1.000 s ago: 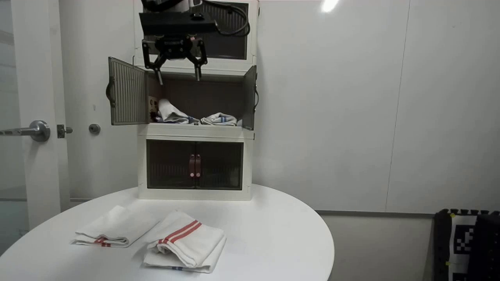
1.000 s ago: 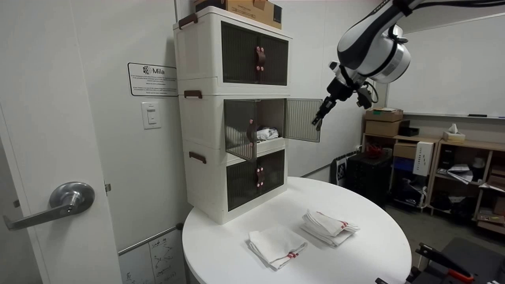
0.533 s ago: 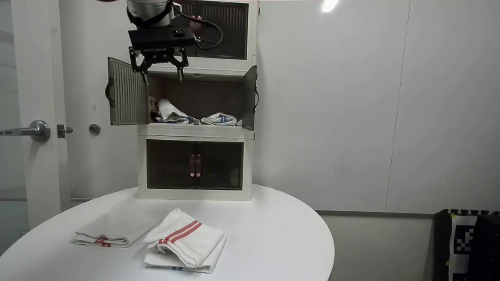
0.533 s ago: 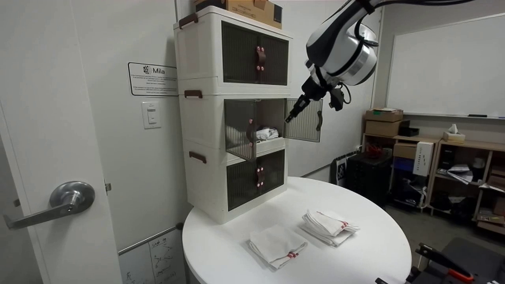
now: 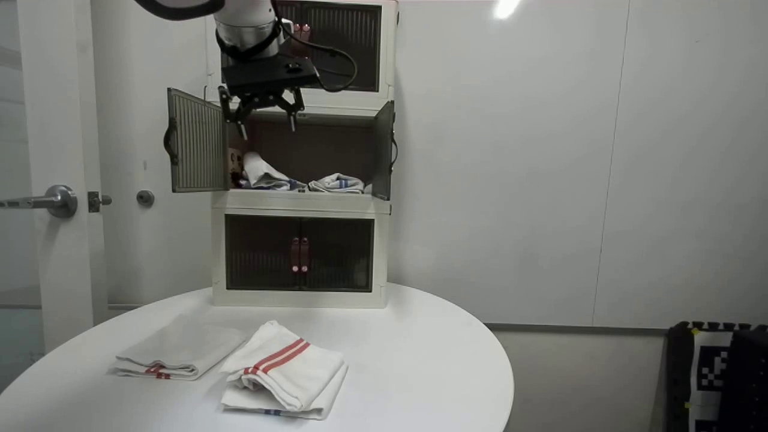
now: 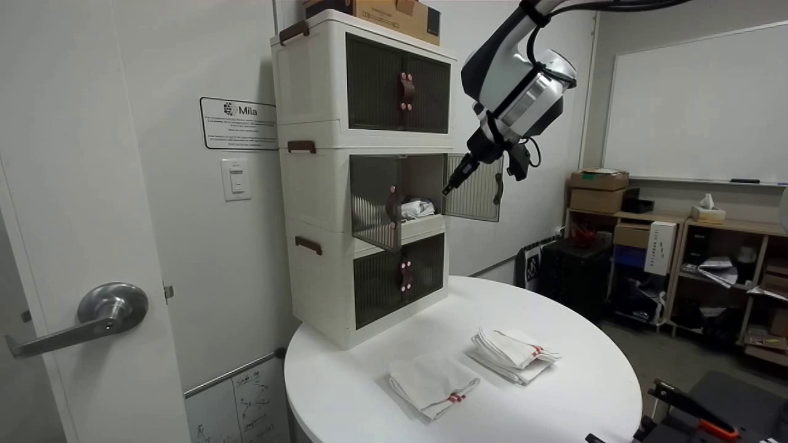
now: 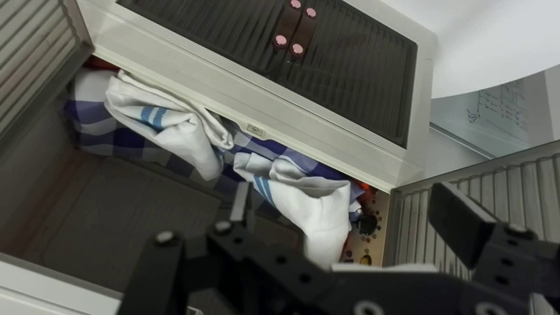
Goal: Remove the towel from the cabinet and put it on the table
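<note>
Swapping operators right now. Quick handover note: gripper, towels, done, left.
Gripper: open, empty, in front of the open middle compartment of the cabinet.
Towels: one blue-striped towel and a second blue-striped towel in that compartment. On the table: a folded red-striped towel and a red-striped pile with blue at its bottom edge.
Done: both middle doors open.
Left: grip a blue-striped towel, take it out, lay it on the table. Which one isn't clear.

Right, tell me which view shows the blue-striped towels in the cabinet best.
The wrist view: both blue-striped towels appear large, stripes and folds clear. Both towels also show in an exterior view, but small; in an exterior view, only some of their white cloth shows beside an open door, stripes indistinct.
</note>
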`<state>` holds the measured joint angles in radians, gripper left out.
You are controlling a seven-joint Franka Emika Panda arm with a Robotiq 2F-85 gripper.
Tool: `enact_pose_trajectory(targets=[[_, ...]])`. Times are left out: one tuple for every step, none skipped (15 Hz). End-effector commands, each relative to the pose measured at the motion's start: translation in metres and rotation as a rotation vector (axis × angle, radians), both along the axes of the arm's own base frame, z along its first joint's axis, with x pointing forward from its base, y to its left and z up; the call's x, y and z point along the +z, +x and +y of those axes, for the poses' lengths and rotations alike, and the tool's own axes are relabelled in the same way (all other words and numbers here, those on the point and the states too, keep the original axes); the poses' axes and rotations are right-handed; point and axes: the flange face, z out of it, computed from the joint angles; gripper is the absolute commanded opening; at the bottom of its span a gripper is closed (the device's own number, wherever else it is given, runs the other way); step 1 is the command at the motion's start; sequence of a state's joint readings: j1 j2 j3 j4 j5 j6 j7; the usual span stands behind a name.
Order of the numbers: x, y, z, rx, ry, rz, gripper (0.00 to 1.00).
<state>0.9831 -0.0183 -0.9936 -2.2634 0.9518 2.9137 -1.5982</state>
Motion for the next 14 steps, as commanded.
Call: enact_pose_trajectory(targets=[[-0.009, 0.026, -0.01, 0.022, -0.008, -0.018, 1.0], [-0.018, 0.032, -0.012, 0.032, 0.005, -0.019, 1.0], [-0.028, 0.039, -0.018, 0.048, 0.022, -0.018, 1.0], [-0.04, 0.048, -0.021, 0.061, 0.034, -0.016, 1.0], [-0.053, 0.055, -0.025, 0.074, 0.048, -0.012, 1.0], [-0.067, 0.064, -0.03, 0.083, 0.06, -0.007, 1.0], [-0.081, 0.074, -0.034, 0.091, 0.067, 0.001, 1.0], [-0.094, 0.085, -0.04, 0.097, 0.07, 0.005, 1.0], [-0.107, 0.097, -0.046, 0.097, 0.082, 0.011, 1.0], [-0.12, 0.11, -0.053, 0.098, 0.074, 0.013, 1.0], [-0.129, 0.125, -0.058, 0.091, 0.07, 0.008, 1.0], [-0.102, 0.092, -0.045, 0.085, 0.068, 0.019, 1.0], [-0.114, 0.1, -0.049, 0.083, 0.059, 0.03, 1.0], [-0.12, 0.1, -0.05, 0.081, 0.052, 0.038, 1.0]])
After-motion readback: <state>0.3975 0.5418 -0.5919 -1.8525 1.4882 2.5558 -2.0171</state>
